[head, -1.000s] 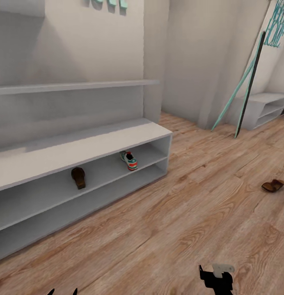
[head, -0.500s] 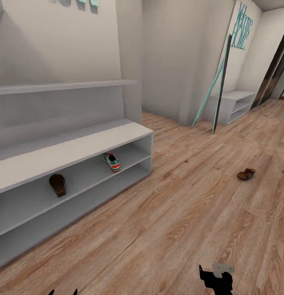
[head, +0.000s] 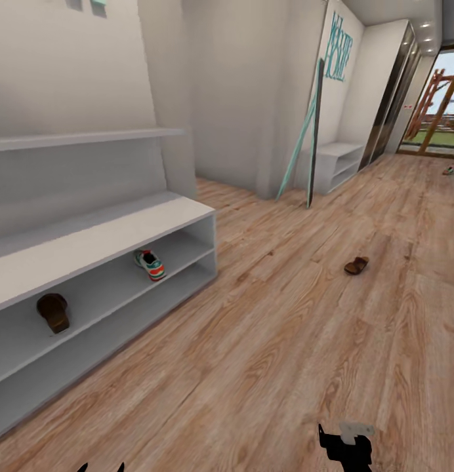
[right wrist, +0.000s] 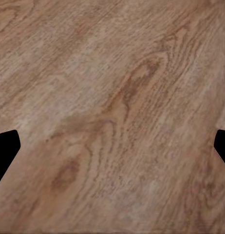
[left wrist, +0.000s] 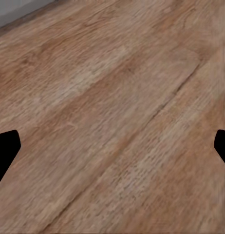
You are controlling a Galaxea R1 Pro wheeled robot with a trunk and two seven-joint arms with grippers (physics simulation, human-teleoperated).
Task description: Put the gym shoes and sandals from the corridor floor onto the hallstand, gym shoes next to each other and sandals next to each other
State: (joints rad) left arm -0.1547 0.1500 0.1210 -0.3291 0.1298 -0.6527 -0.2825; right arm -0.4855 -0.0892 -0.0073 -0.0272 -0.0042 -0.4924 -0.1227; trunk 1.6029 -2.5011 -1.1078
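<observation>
The shoe rack fills the left of the head view, a pale grey unit against the wall. On its upper open shelf a brown sandal lies toward the left. Further right on the same shelf sits one gym shoe, well apart from that sandal.

The wooden floor stretches right from the rack. The second sandal lies out on the planks, well away from the rack. Far down the corridor, near the glass door, a small object rests on the floor, too small to identify.

At the bottom edge, the left end effector shows only two dark tips. The right end effector sits further right. In each wrist view the fingers stand wide apart at the picture's edges, with bare planks between them and nothing held.
</observation>
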